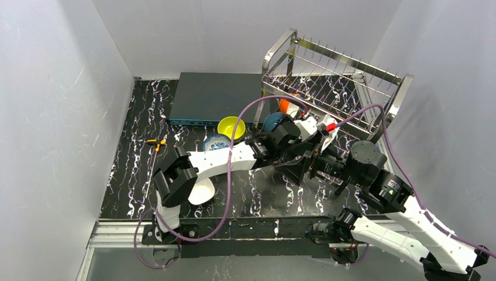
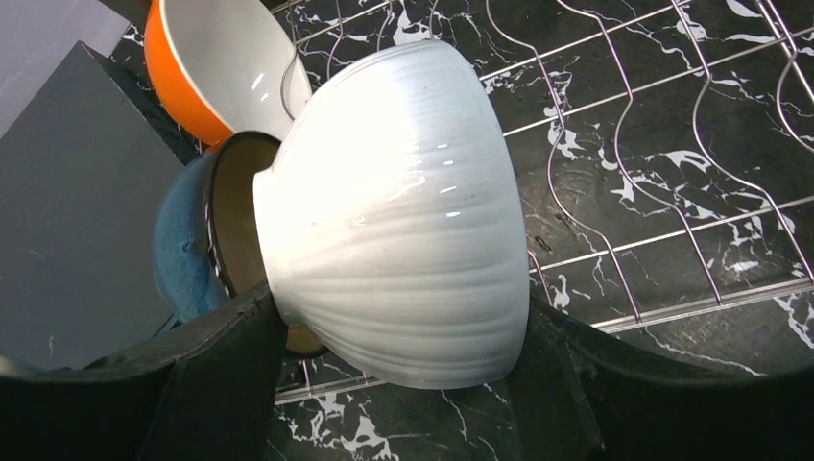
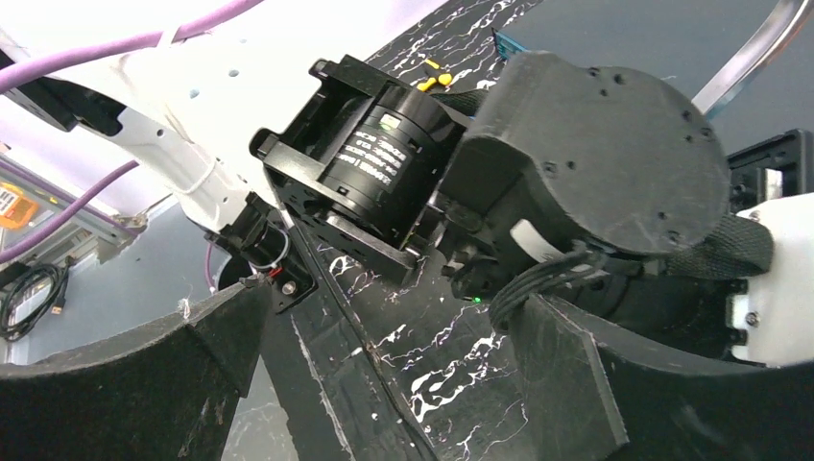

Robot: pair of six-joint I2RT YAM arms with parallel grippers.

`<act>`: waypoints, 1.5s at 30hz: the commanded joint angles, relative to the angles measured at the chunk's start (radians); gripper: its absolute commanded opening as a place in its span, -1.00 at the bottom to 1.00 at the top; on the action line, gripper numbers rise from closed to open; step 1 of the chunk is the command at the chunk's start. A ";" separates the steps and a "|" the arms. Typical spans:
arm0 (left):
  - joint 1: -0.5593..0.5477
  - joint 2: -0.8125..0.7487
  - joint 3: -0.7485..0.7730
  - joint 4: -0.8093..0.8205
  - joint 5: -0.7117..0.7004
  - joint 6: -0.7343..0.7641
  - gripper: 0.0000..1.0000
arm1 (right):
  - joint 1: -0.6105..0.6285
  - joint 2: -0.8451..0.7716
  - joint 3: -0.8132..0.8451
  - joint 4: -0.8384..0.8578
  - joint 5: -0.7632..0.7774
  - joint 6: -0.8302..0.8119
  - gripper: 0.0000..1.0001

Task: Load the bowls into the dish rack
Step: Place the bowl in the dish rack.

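Within left pincer — white bowl

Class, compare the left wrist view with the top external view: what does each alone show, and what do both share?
Only the left wrist view: the ribbed side of the white bowl, clamped in the left gripper, and the brown inside of the dark blue bowl.
Only the top view: the yellow bowl, a blue-patterned bowl, an orange-handled tool, the right arm and the upper tier of the dish rack.
Both: the orange bowl and dark blue bowl in the rack, and the grey box.
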 commanded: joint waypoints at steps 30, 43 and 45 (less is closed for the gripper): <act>-0.008 0.176 0.172 -0.070 -0.130 0.024 -1.00 | -0.002 -0.023 0.062 -0.022 0.025 -0.021 0.97; 0.004 0.200 0.183 -0.121 -0.123 -0.029 -0.87 | -0.003 -0.005 0.070 -0.023 0.016 -0.020 0.97; 0.005 0.193 0.184 -0.130 -0.121 -0.037 -0.69 | -0.003 -0.004 0.069 -0.020 0.013 -0.016 0.97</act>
